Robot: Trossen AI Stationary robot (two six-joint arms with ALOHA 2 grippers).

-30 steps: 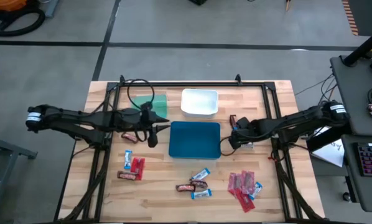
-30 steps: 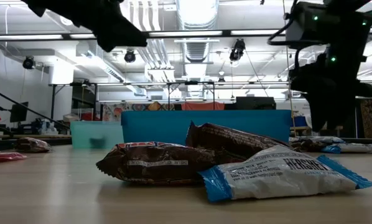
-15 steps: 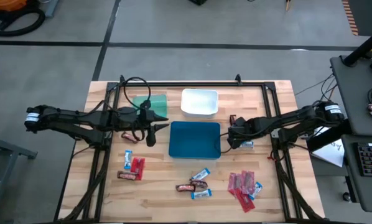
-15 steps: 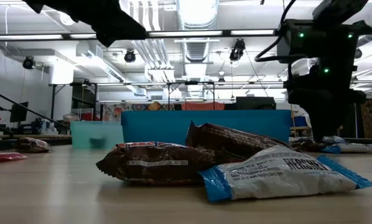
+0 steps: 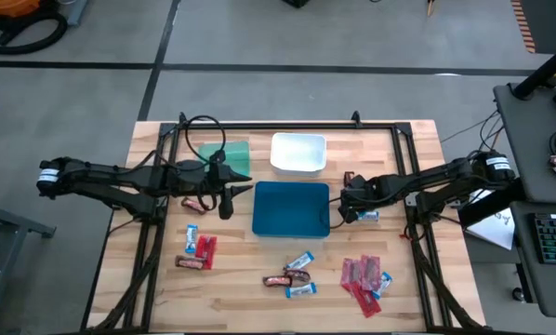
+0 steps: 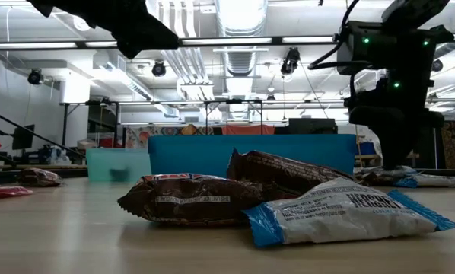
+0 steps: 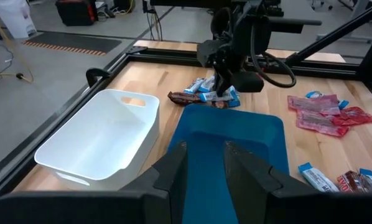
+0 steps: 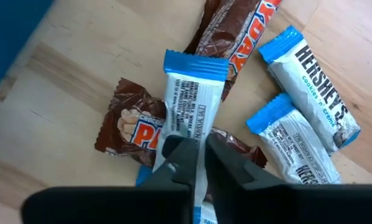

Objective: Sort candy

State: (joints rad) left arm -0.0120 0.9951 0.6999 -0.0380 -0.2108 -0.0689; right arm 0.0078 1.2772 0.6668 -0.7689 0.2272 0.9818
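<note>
On the left of the tabletop point(image 5: 157, 279), a few candies point(image 5: 196, 249) lie in a loose cluster, blue-and-white and red ones with a dark brown bar. The left gripper point(image 5: 226, 200) hovers above the wood just left of the blue tray point(image 5: 291, 208), beside the green tray point(image 5: 224, 153); its jaws stand narrowly apart with nothing between them. The white tray point(image 5: 298, 153) sits behind the blue one. In front of the blue tray lies a small group of brown and blue-and-white bars point(image 5: 295, 275). Just right of the blue tray, the right gripper point(image 5: 347, 207) is down on a pile of blue-and-white and brown bars point(image 8: 298, 130), its jaws nearly closed around one blue-and-white bar point(image 8: 190, 106). Red packets point(image 5: 363, 277) lie heaped near the front right.
</note>
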